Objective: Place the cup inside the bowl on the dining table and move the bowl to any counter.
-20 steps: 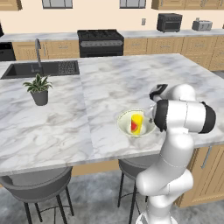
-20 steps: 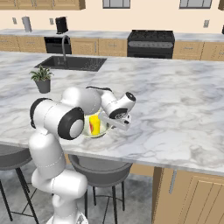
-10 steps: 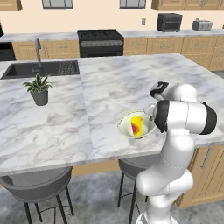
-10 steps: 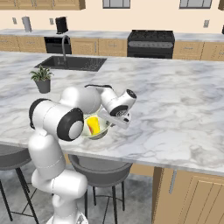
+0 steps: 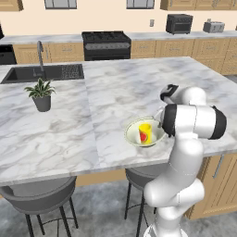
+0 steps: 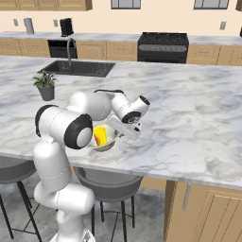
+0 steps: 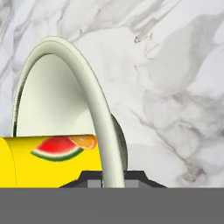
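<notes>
Fingers (image 7: 113,177) of mine are pinched on the rim of the bowl (image 7: 57,96), one dark tip inside the wall and one outside it, with the thin cream-green edge running up between them in the hand view. Nearly closed, they have only that rim's thickness between them.

My cup (image 5: 145,132) sits inside the bowl (image 5: 144,132), yellow with a watermelon-slice patch (red flesh, green rind, and an orange segment beside it). Seen from my hand, the cup (image 7: 52,159) lies across the bowl's hollow, its side towards the camera.

Over the marble surface (image 5: 92,115) of the dining table the bowl is held tilted by its raised rim near the front edge, just beside my upper arm. From the right base view the bowl (image 6: 105,139) shows partly behind my elbow, with the cup (image 6: 99,135) peeking out as a yellow patch and my wrist bent down over the bowl's far side.

Well to the left of the bowl stands a small potted plant (image 5: 41,95), and beyond that plant lies a dark sink (image 5: 44,73). Below the bowl, under the table edge, stands a grey stool (image 5: 143,178).
</notes>
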Controlling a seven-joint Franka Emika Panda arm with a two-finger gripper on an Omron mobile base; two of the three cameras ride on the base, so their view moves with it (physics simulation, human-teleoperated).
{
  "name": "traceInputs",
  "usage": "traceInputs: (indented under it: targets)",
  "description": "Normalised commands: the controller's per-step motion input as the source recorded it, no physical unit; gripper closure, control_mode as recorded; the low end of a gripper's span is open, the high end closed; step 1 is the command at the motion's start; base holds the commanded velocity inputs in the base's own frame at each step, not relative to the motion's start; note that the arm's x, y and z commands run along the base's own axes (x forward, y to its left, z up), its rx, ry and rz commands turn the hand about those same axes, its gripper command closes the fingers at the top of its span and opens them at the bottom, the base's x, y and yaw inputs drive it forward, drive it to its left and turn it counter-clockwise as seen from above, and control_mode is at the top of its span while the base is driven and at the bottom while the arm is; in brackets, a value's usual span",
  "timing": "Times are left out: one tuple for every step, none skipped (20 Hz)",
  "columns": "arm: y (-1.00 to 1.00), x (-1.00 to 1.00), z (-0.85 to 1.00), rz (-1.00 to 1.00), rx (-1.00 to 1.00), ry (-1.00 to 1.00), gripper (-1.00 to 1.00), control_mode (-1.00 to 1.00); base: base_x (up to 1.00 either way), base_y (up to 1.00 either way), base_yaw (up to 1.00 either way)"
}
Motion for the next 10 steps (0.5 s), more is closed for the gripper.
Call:
traceInputs:
  targets:
    - [-0.03,0.0,0.0,0.0,0.13,0.01,1.0,-1.0,0.0,0.0,0.0]
    - [-0.01,0.0,0.0,0.0,0.15,0.01,1.0,-1.0,0.0,0.0,0.0]
    - [-0.01,0.0,0.0,0.0,0.15,0.0,1.0,-1.0,0.0,0.0,0.0]
    - [-0.02,0.0,0.0,0.0,0.18,0.0,1.0,-1.0,0.0,0.0,0.0]
    - [-0.03,0.0,0.0,0.0,0.2,0.0,1.0,-1.0,0.0,0.0,0.0]
    - [-0.04,0.0,0.0,0.0,0.21,0.0,1.0,-1.0,0.0,0.0,0.0]
    - [-0.04,0.0,0.0,0.0,0.21,0.0,1.0,-1.0,0.0,0.0,0.0]
    - [-0.04,0.0,0.0,0.0,0.21,0.0,1.0,-1.0,0.0,0.0,0.0]
    - [-0.04,0.0,0.0,0.0,0.2,0.0,1.0,-1.0,0.0,0.0,0.0]
    - [-0.03,0.0,0.0,0.0,0.2,0.0,1.0,-1.0,0.0,0.0,0.0]
